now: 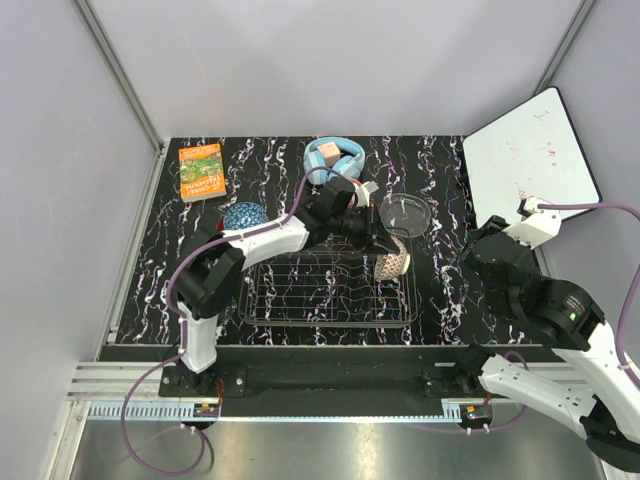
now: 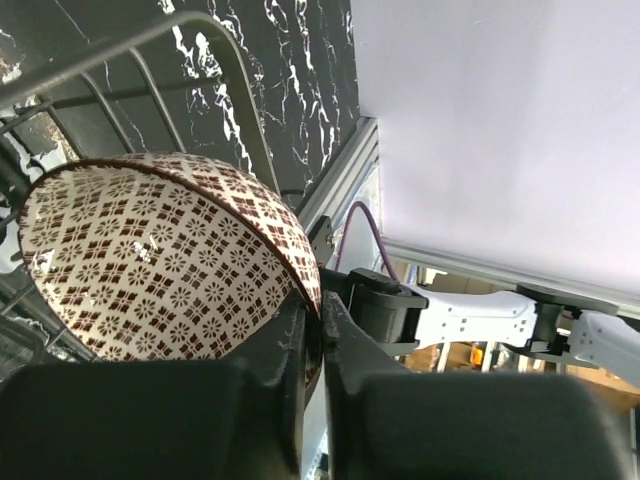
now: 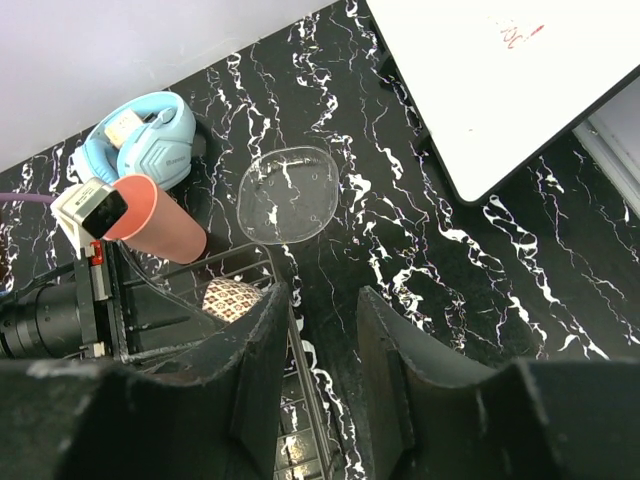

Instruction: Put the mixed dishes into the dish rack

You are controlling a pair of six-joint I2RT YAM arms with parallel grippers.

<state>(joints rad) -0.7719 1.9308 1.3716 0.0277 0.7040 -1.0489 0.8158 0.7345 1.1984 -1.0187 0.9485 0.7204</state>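
My left gripper (image 1: 376, 246) is shut on the rim of the beige-brown patterned bowl (image 1: 394, 263), holding it tilted over the right end of the wire dish rack (image 1: 300, 322). In the left wrist view its fingers (image 2: 290, 340) pinch the bowl's rim (image 2: 150, 270), with rack wires (image 2: 200, 30) behind. The blue-patterned bowl (image 1: 243, 215) sits left of the rack's far edge. The clear glass dish (image 1: 405, 213) lies beyond the rack's right corner. The salmon-pink cup (image 3: 165, 225) lies next to the left wrist. My right gripper (image 3: 320, 340) is open and empty, above the table right of the rack (image 3: 300, 400).
Light-blue headphones (image 1: 333, 158) lie at the back middle and an orange book (image 1: 201, 170) at the back left. A white board (image 1: 530, 155) leans at the back right corner. Grey walls enclose the black marbled table (image 1: 440, 290).
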